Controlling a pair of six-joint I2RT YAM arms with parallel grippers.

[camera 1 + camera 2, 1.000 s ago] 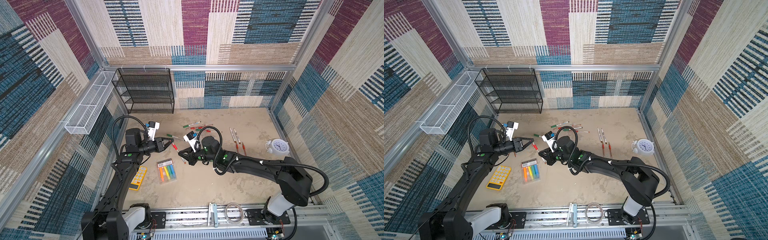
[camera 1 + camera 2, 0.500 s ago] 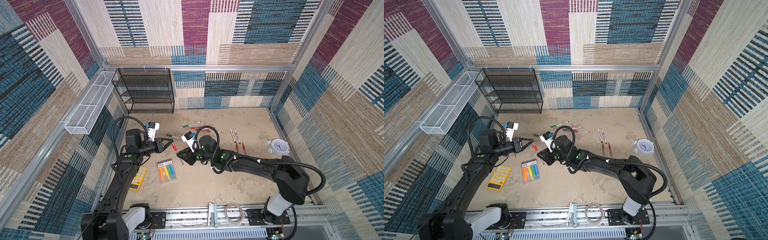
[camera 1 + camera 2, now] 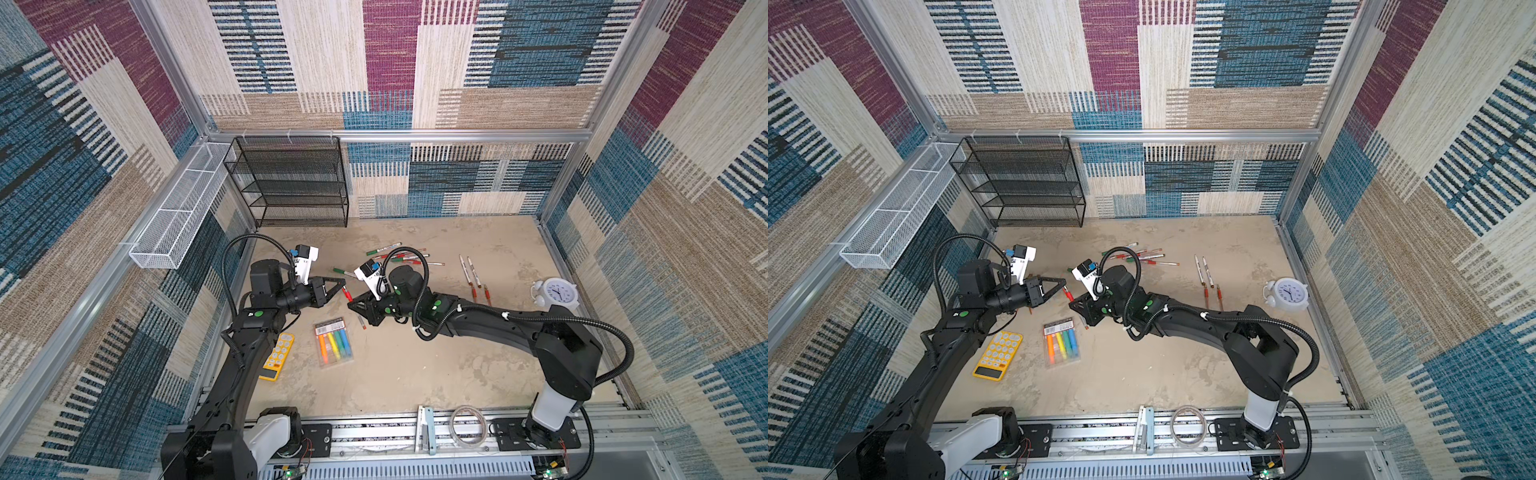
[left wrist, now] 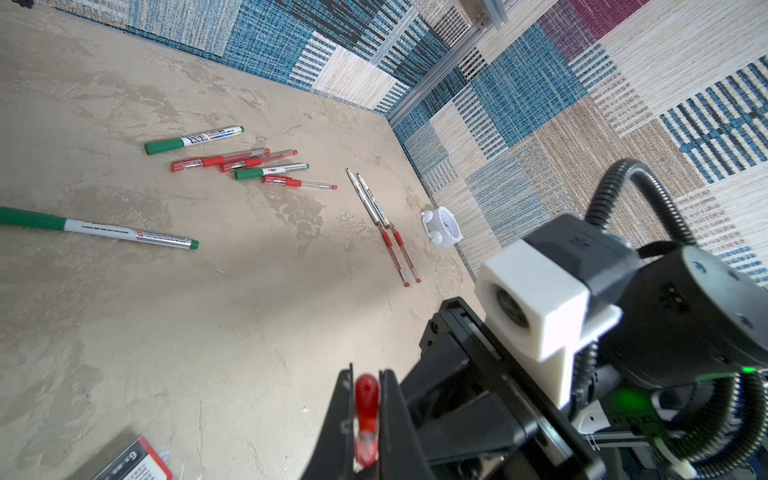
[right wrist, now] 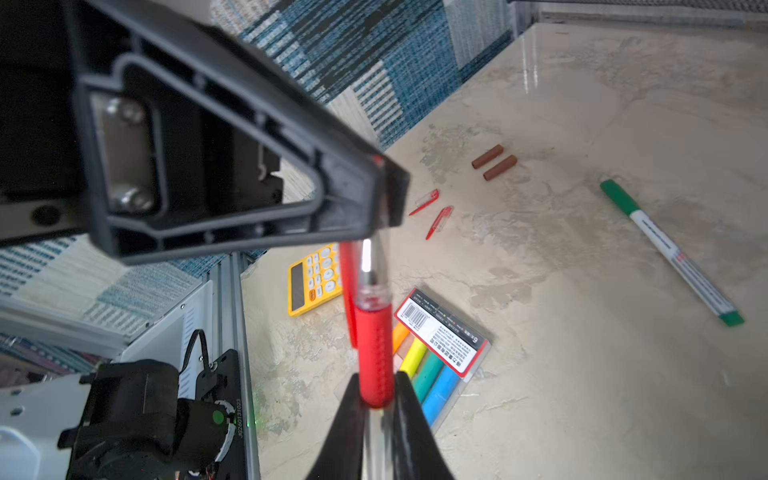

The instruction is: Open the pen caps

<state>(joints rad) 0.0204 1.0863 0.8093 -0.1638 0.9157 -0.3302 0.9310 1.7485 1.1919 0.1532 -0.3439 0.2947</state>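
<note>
The right gripper (image 3: 351, 305) has slid in and clamped shut on the red grip of the pen (image 5: 375, 357), held in mid-air over the table (image 3: 415, 374), while the left gripper (image 3: 342, 286) is pinched tight on its red cap (image 4: 366, 395), which looks seated yet, so the pull-apart seems next.

We see the right claw (image 3: 351, 305) has slid leftward in both top views, closer to the left claw (image 3: 343, 284) along the red pen (image 3: 347, 293).

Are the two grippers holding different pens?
No: in the right wrist view the left gripper and right gripper both clamp the same red pen, at opposite ends.
</note>
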